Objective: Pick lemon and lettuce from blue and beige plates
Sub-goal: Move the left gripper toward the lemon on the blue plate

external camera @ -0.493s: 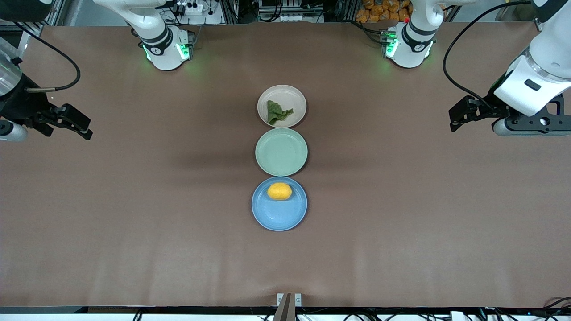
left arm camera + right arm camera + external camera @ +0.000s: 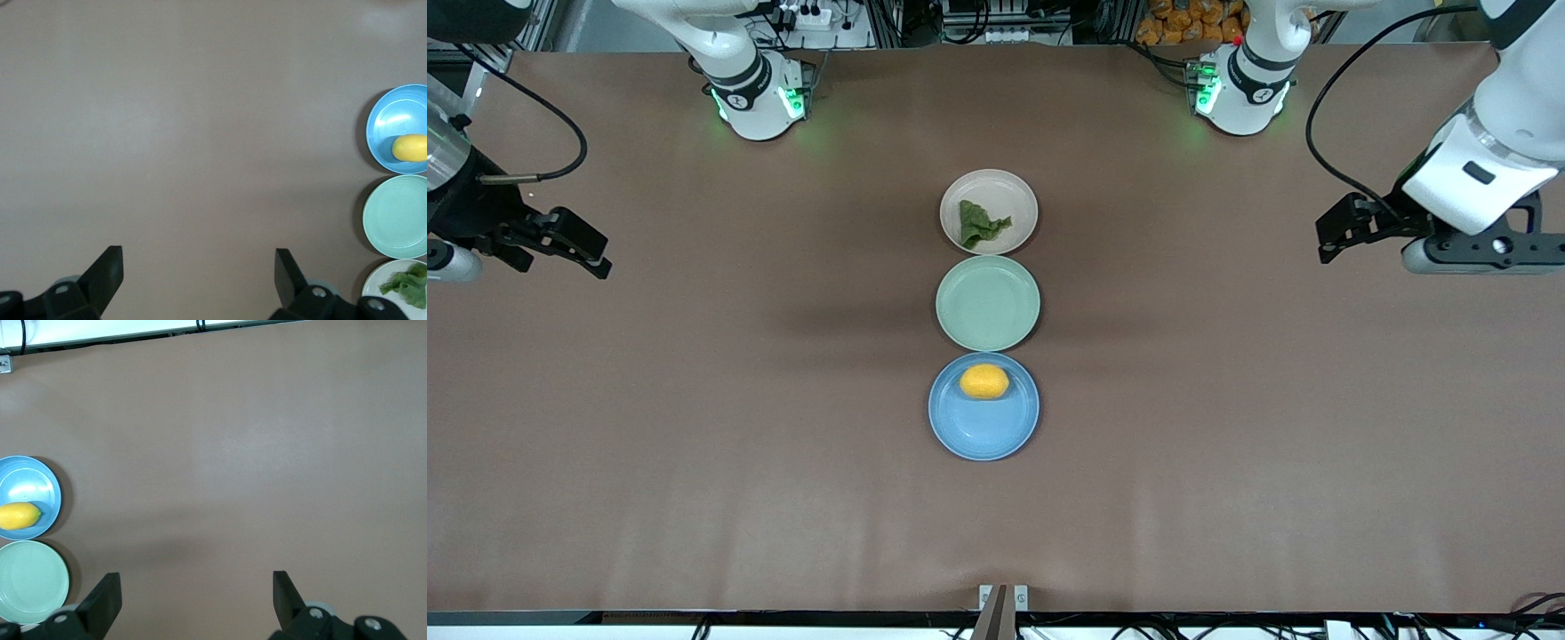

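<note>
Nothing is picked yet: your lemon [image 2: 984, 381] sits on the blue plate [image 2: 983, 431], nearest the front camera; the lettuce [image 2: 980, 223] lies on the beige plate [image 2: 1005, 188] (green plate [image 2: 987, 311] between them); the left gripper [image 2: 1343, 230] and right gripper [image 2: 574, 242] hang spread and empty over bare table [image 2: 1227, 400] at their own ends.

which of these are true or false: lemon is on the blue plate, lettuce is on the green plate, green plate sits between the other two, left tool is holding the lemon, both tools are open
1. The lemon is on the blue plate. True.
2. The lettuce is on the green plate. False: it lies on the beige plate; the green plate holds nothing.
3. The green plate sits between the other two. True.
4. The left tool holds the lemon. False: it holds nothing, over bare table at the left arm's end.
5. Both tools are open. True: the right tool, over the right arm's end, is open too.
</note>
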You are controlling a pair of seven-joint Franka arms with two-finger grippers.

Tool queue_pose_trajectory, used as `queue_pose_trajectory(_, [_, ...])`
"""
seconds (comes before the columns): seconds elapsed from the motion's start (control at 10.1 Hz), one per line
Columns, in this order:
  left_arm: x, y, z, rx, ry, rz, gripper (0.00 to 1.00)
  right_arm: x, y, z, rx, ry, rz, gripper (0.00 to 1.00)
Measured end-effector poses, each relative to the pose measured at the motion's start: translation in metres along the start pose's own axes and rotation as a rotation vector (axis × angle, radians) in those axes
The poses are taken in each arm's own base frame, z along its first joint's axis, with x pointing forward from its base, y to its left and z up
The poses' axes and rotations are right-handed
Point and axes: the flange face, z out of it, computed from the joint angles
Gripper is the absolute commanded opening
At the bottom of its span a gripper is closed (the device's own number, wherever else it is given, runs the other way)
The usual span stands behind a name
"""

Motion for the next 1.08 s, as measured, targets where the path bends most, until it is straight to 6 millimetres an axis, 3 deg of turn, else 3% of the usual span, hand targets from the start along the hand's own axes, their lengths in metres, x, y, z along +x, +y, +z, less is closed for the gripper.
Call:
queue_pose_trajectory(0.3, [0.025,0.016,0.016,-0.017,0.109,0.142,1.00,0.000,0.000,0.000,0.000,0.000,0.000,1.00])
queue_pose_trajectory(0.49, [0.040,0.068,0.039,-0.045,0.184,0.239,1.00,0.000,0.000,0.000,0.000,0.000,0.001,1.00])
queue_pose_trajectory(0.59, [0.046,0.097,0.055,-0.063,0.212,0.280,1.00,0.000,0.000,-0.001,0.000,0.001,0.001,1.00])
queue_pose_trajectory(0.89, [0.065,0.146,0.116,-0.111,0.276,0.352,1.00,0.000,0.000,0.000,0.000,-0.002,0.001,1.00])
queue_pose_trajectory(1.08, [0.073,0.185,0.165,-0.141,0.333,0.499,1.00,-0.001,-0.005,0.006,0.031,-0.026,-0.001,1.00])
